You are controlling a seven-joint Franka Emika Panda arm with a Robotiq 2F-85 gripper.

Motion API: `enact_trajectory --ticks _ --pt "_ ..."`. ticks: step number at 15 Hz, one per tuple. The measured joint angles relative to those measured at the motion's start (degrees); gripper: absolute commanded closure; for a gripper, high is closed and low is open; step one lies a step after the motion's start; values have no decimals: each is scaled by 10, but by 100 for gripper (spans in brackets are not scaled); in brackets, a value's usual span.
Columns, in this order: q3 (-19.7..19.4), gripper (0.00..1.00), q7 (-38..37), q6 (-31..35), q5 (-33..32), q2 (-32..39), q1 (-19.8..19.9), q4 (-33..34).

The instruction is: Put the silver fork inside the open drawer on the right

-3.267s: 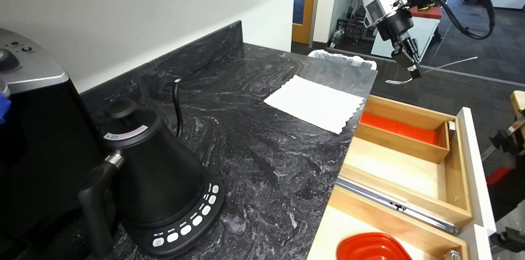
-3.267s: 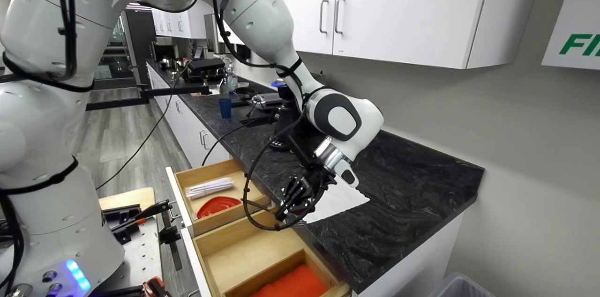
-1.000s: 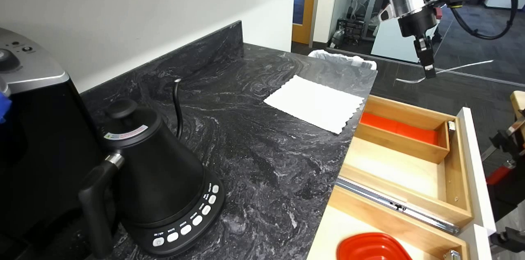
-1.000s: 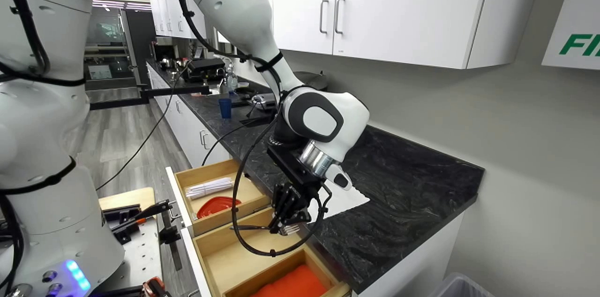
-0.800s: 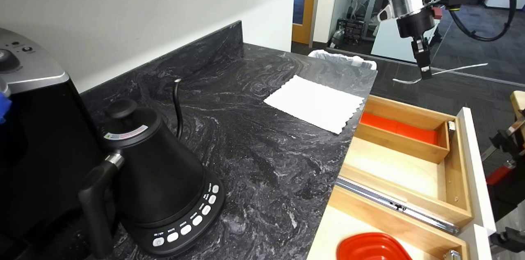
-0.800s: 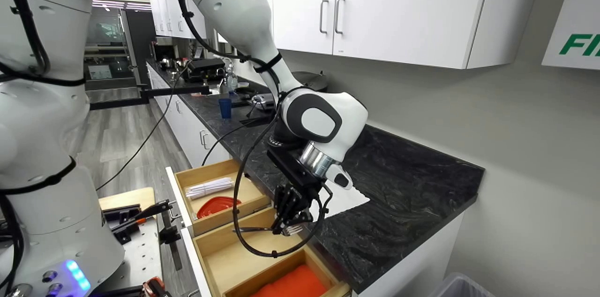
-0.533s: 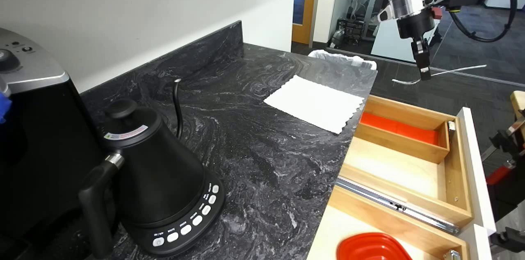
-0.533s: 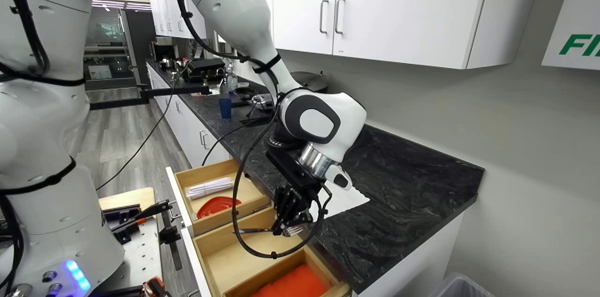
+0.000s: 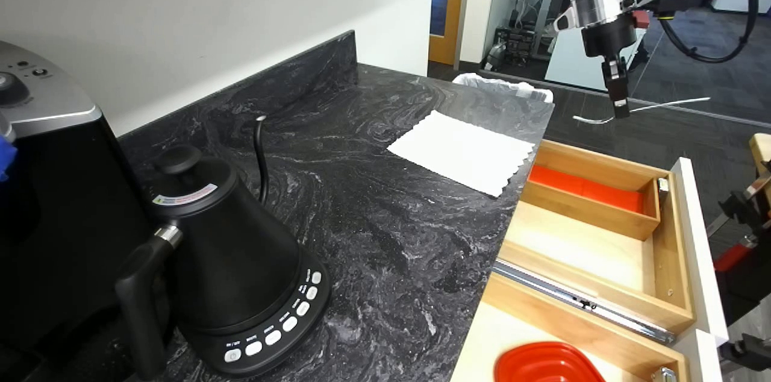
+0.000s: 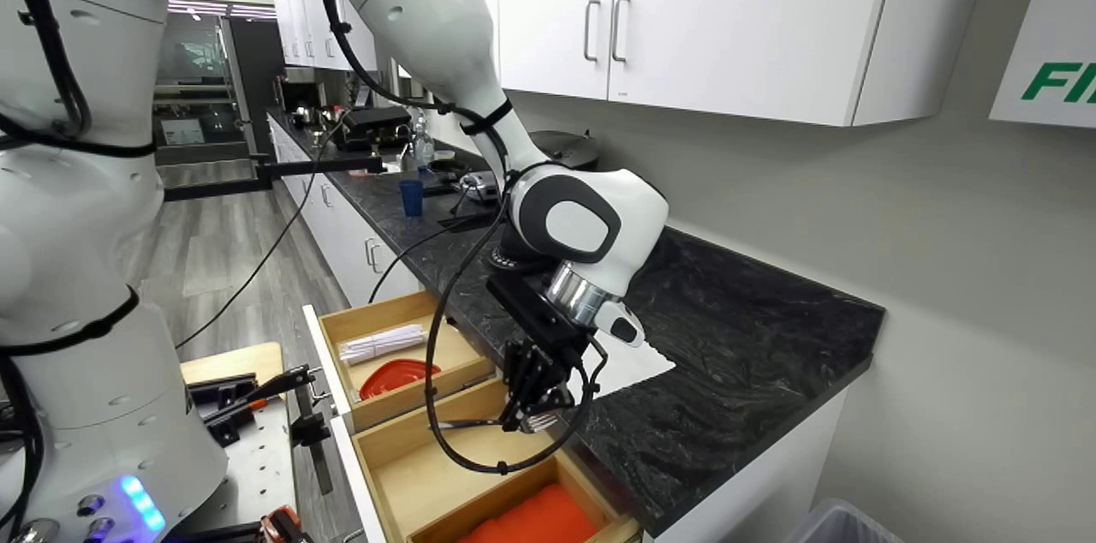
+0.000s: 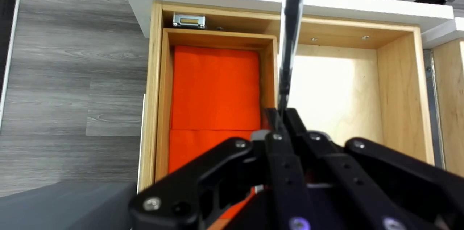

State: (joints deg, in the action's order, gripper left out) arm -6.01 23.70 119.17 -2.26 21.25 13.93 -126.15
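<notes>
Below, one smooth pale-wood drawer (image 11: 402, 85) stands open, one boxy compartment (image 11: 221, 40) lined flat orange-red; beside it, another drawer (image 9: 542, 313) holds one glossy, rounded red dish (image 9: 545, 364); above the orange-lined drawer, the black claw (image 11: 281, 113), its two jaws squeezed together, grips one slender, shiny metal fork (image 11: 291, 23).
</notes>
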Motion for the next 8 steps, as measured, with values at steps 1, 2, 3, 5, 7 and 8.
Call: enact_trajectory --ticks 1,2,3,5,7,8 --pt "0 96 0 1 0 0 0 0" --pt "0 96 0 2 0 0 0 0" --pt "0 73 0 3 0 0 0 0" --pt "0 63 0 5 0 0 0 -1" --pt "0 50 -1 5 0 0 0 -1" --pt "0 44 -1 5 0 0 0 -1"
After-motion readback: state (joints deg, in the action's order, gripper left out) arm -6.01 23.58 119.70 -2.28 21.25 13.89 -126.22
